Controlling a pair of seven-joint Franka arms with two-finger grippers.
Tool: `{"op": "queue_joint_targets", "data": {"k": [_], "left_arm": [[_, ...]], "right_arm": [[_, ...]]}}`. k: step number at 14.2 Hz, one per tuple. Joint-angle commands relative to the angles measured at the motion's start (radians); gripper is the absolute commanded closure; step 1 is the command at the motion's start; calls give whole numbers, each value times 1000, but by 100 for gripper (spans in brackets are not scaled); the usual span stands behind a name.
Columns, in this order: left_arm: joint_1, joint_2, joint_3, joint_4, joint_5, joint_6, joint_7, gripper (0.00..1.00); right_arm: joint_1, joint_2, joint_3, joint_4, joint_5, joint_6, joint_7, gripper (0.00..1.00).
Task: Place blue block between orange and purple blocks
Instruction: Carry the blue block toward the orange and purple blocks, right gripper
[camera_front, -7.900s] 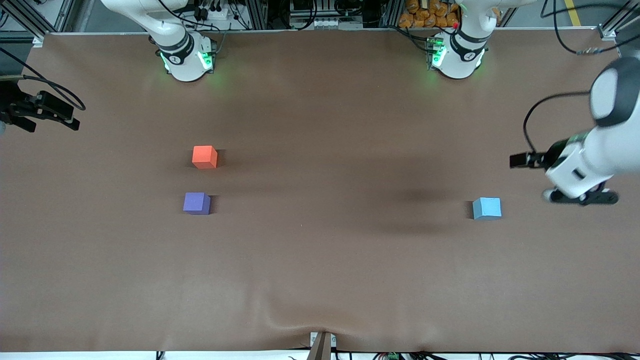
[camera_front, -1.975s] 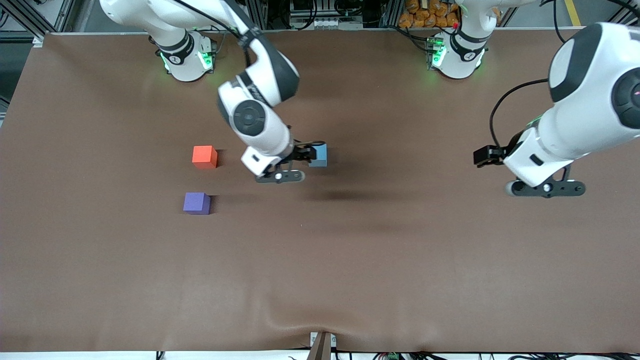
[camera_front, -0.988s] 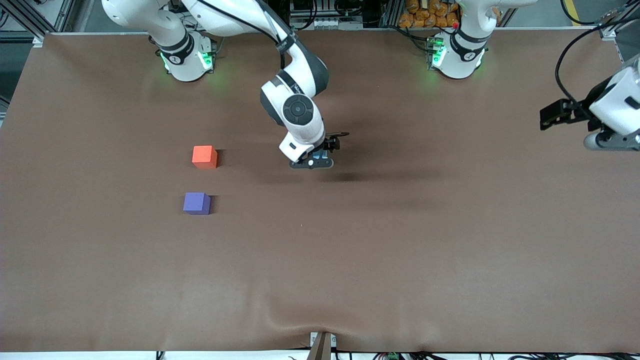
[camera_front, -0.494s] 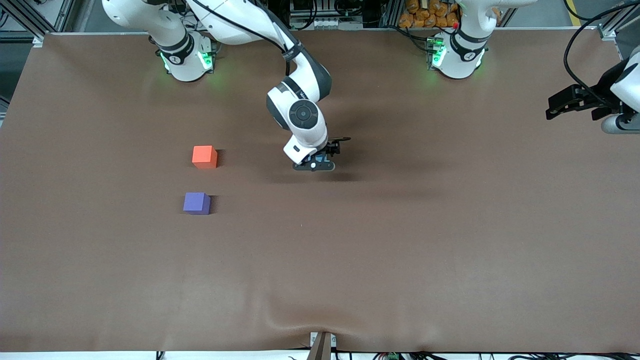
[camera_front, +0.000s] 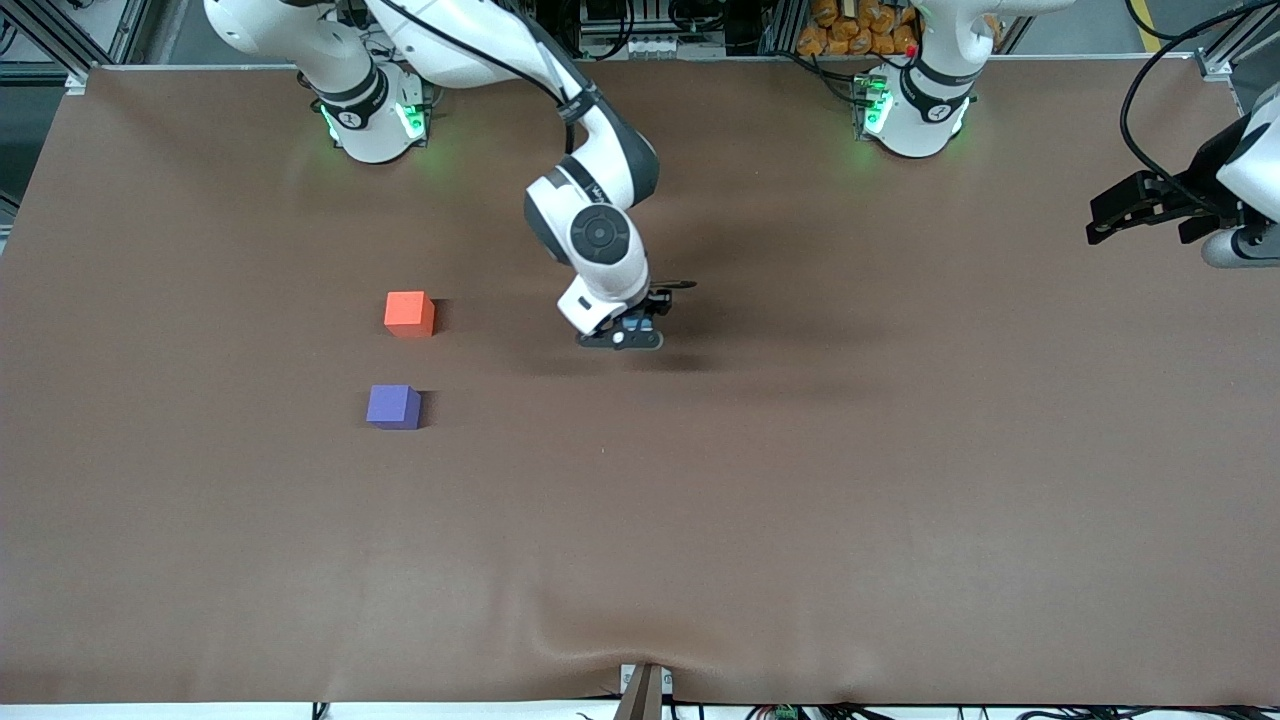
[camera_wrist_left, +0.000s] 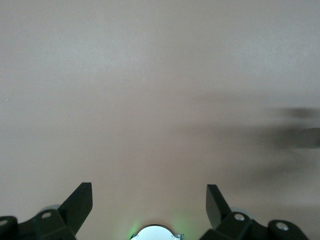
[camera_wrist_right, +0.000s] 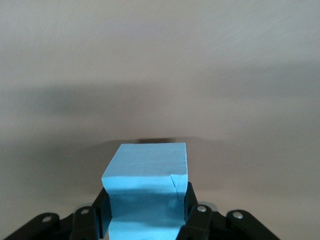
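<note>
Now the right end effector pinches the blue block in the air above the surface; the left end effector waits wide. A shallow grip could let it slip before reaching the orange block and purple block.

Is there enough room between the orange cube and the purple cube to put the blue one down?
A bare strip of brown table separates the orange-red matte cube and violet-purple matte cube; it looks a tight fit. The right gripper grips the sky-blue matte cube.

**White arms, black tools**

Both arms wear glossy white shells with dark grey joint bands. Green lights glow at each base. Black cables trail along them. Each black tool shows small silver screws.
</note>
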Motion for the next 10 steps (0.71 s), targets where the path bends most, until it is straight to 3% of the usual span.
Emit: {"op": "queue_joint_targets", "data": {"k": [1,5,8,10], "left_arm": [[-4,1,-14,3,12,20,-49,0],[-2,15,-44,-3,-2,40,-129,0],[-4,29,-46,-3,0,43,-106,0],[-1,29,-46,-3,3,46,-54,0]], "right_arm": [[-83,-126,-44,-21,-26,-138,-107,100],[-203,-198,-125,-118,-28,-207,-421,100],[-280,-290,-145,-257,-49,-178,-491,100],[-341,-319,-145,-294,-55,-173,-576,100]]}}
